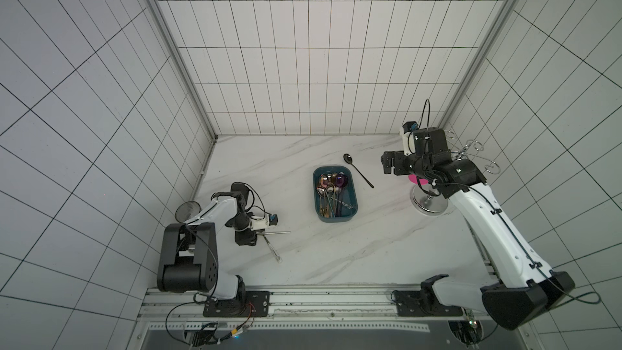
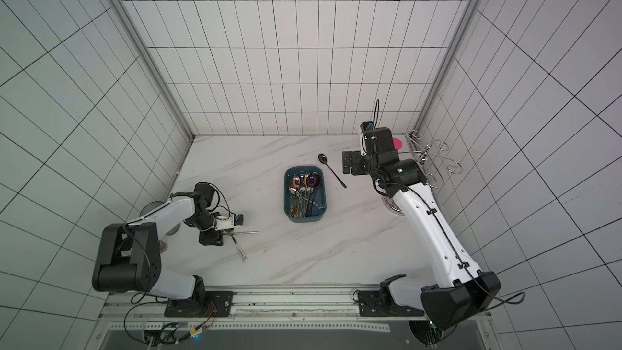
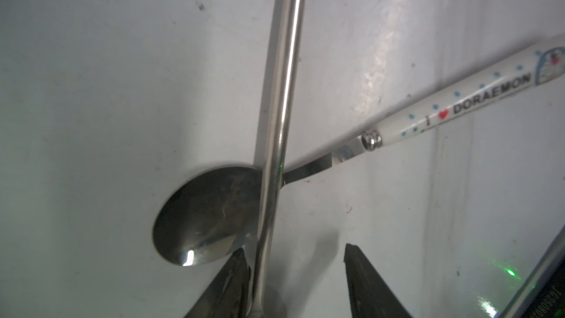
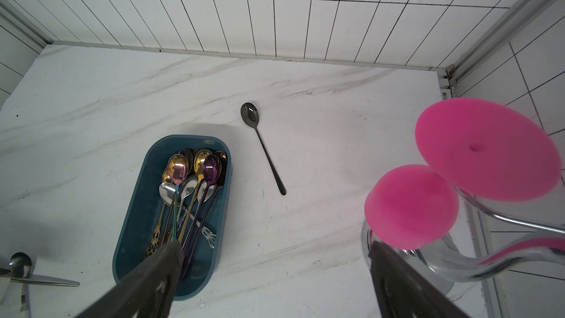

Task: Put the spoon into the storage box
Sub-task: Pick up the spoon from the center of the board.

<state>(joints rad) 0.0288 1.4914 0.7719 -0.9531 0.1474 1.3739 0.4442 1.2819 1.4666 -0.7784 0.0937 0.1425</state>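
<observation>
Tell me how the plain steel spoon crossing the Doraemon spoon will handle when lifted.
The steel spoon has a polished, rounded handle, so it may slip or roll in the left gripper. It looks rigid and thin, so it is probably light and will not droop. It lies across the Doraemon spoon; lifting may nudge that.

You see the dark teal storage box (image 1: 336, 219) lying flat mid-worktop (image 1: 303, 257), holding several coloured spoons (image 1: 331, 183). A black spoon (image 1: 358, 170) lies just beside it. Well apart, a steel spoon (image 3: 281, 87) crosses a white-handled spoon (image 3: 208, 215).

Steel handle (image 3: 281, 87) crosses Doraemon spoon (image 3: 208, 215); left gripper (image 3: 295, 249) jaws straddle the handle
</observation>
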